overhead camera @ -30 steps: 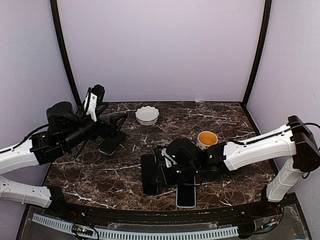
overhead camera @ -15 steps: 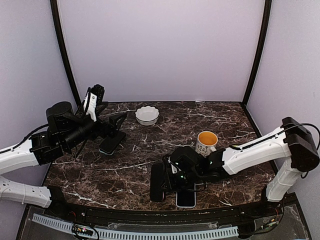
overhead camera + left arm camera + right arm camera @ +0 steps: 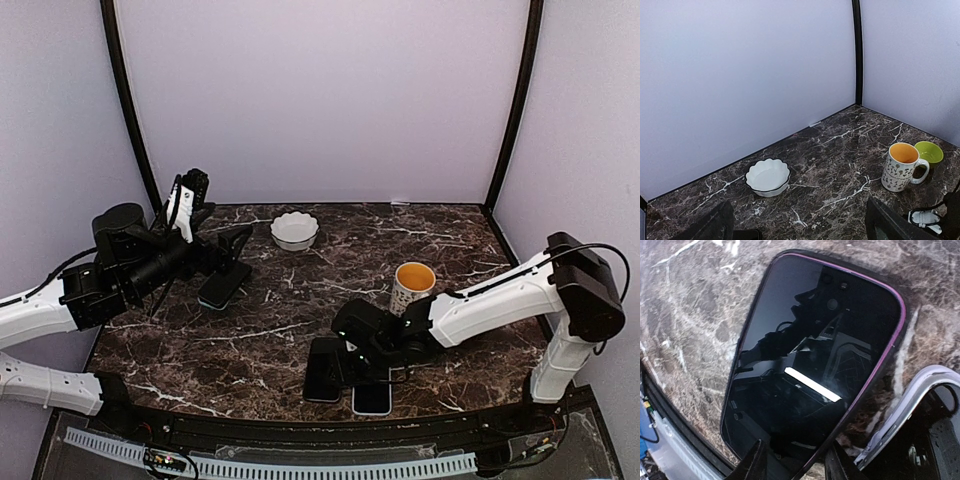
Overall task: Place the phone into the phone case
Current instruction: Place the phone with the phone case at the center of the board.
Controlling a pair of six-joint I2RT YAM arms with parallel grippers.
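The phone is down flat on the marble surface, black screen up, a thin purple line round its edge. It lies to the left of the mug and closer to the front edge. The phone case is also in front of the mug, just beside the phone on the mug's side. Its pale rim shows bright, and from the wrist view I cannot tell whether rim and phone touch. The phone is outside the case.

The right hand is low over the phone's end, on the mug's near-left. In the right wrist view one finger sits over the screen, the other outside the phone's long edge. It is opening and has just let go of the phone.

The left hand is raised well to the left of the mug, fingers spread wide and gripping nothing. Below it on the surface lies a dark flat slab.

A white scalloped bowl stands behind and left of the mug, near the back wall. A small green bowl sits just beside the mug on its handle side.
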